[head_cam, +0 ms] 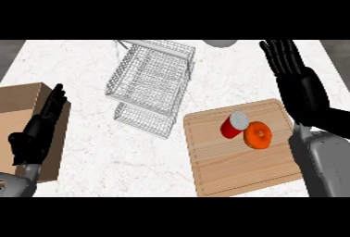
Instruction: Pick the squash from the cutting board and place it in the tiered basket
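Orange squash (259,134) beside red can (233,125) on wooden cutting board (226,171), wire tiered basket (152,78) standing apart

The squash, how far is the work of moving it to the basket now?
Nothing is done yet: the squash lies on the cutting board beside a red can, not in the wire basket. Nothing is in hand: the right hand is open past the board, the left hand open at the left. Grasping, carrying and placing remain.

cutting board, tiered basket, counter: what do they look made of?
Cutting board: pale wood, matte, with parallel grain lines. Tiered basket: thin metal wire, light grey, see-through mesh. Counter: white stone, probably marble or a laminate imitating it, judging by the faint grey veining.
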You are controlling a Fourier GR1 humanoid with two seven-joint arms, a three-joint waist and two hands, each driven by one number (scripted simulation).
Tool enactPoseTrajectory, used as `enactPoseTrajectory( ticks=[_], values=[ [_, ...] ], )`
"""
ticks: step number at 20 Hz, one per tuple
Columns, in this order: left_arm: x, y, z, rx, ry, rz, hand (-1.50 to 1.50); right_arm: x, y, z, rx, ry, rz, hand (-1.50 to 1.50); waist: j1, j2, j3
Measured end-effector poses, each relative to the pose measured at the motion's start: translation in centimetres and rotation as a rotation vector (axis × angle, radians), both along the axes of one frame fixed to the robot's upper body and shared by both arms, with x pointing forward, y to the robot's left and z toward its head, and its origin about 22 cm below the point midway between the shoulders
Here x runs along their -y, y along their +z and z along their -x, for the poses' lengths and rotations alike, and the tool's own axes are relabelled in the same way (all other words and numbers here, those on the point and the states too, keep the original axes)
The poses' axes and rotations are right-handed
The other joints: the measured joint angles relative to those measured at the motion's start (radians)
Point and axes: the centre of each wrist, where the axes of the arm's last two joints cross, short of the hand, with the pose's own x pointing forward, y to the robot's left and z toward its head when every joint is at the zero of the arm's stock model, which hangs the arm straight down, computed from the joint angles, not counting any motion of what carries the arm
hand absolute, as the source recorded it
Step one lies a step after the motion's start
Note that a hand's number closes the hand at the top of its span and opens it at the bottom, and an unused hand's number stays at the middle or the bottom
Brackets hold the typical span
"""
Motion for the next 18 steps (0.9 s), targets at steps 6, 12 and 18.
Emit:
enactPoseTrajectory(
  ticks=[6,12,18],
  values=[
    [2.1,1.9,-0.3,0.108,-0.139,-0.082,0.0,-3.3,-0.2,0.5,-0.045,0.352,0.033,1.5,0.021,-0.027,0.03],
    [3.6,2.1,-0.1,0.131,-0.189,-0.131,0.0,-0.5,-4.3,0.4,-0.251,-0.007,0.126,-1.5,0.011,-0.03,0.027],
    [4.6,3.0,0.4,0.13,-0.207,-0.148,0.0,0.5,-3.4,0.9,-0.276,-0.002,0.229,-1.5,0.015,-0.032,0.027]
  ],
)
